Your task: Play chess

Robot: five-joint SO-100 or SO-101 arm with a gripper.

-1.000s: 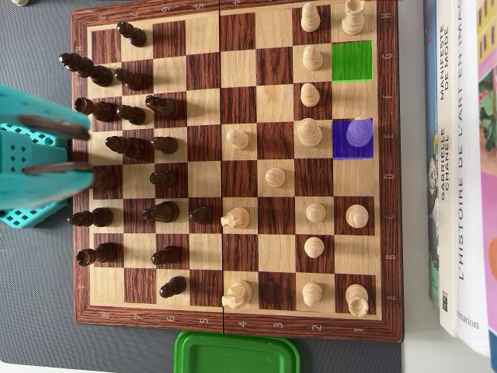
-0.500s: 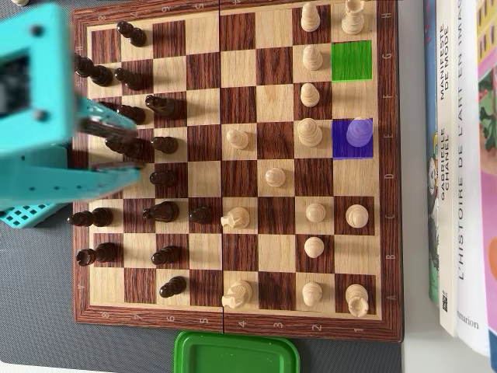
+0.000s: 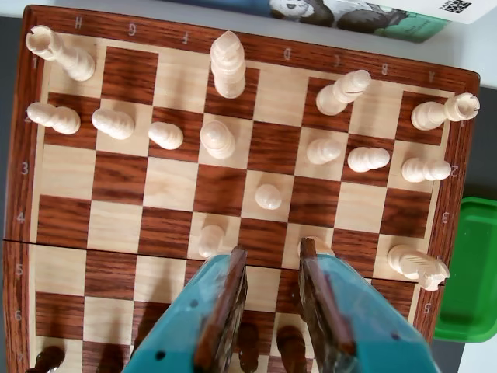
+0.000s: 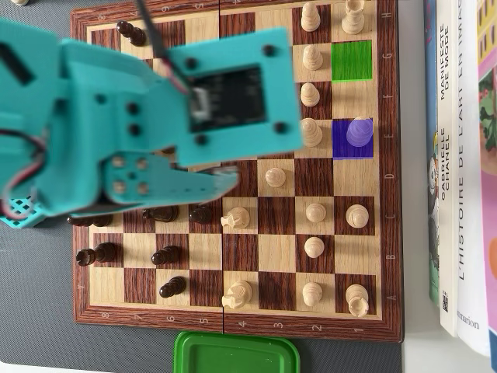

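Since earlier, teal arm (image 4: 155, 116) has swung over chessboard (image 4: 233, 315); pincer (image 3: 272, 252) hovers apart, empty, above pale pieces (image 3: 268, 196).

Green plastic lid (image 4: 236, 352), flat beside the board's near edge in the overhead view. Books (image 4: 458, 155), laid side by side along the right. Teal grid-pattern piece (image 4: 19, 211), at left. Grey tabletop (image 4: 35, 311).
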